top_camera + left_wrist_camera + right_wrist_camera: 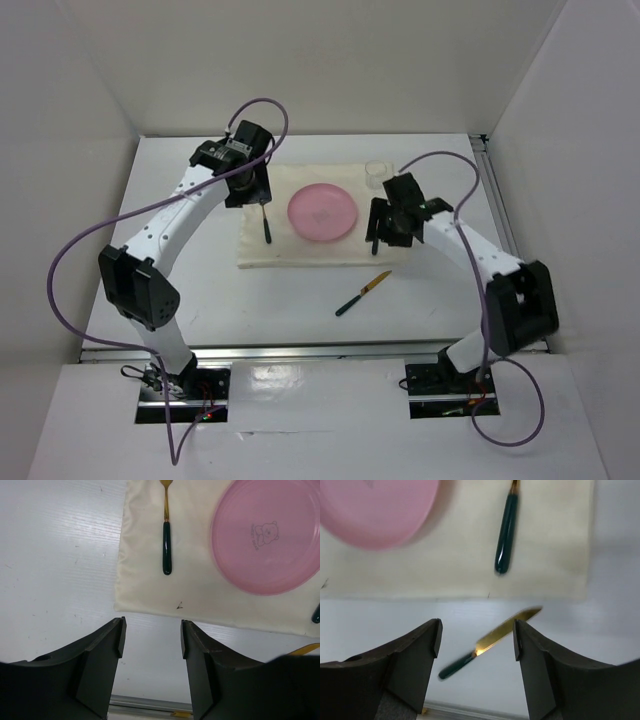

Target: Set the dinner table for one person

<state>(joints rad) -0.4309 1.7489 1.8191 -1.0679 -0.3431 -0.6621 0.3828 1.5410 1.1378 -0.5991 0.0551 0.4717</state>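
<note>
So, left claw [152, 632] and right claw [477, 632] are both spread empty, flanking the pink plate [323, 212]; knife [362, 293] sits on the counter [180, 290] near it.

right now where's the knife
In the top view the knife lies on the white table, just off the near edge of the cream cloth, toward the right arm's side.

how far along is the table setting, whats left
Done: the plate sits on the cloth, flanked by the left utensil and right utensil, with a glass by the far right corner. In hand: nothing; the left fingers and right fingers are open and empty. Left: the knife lies on the bare table, off the cloth.
</note>
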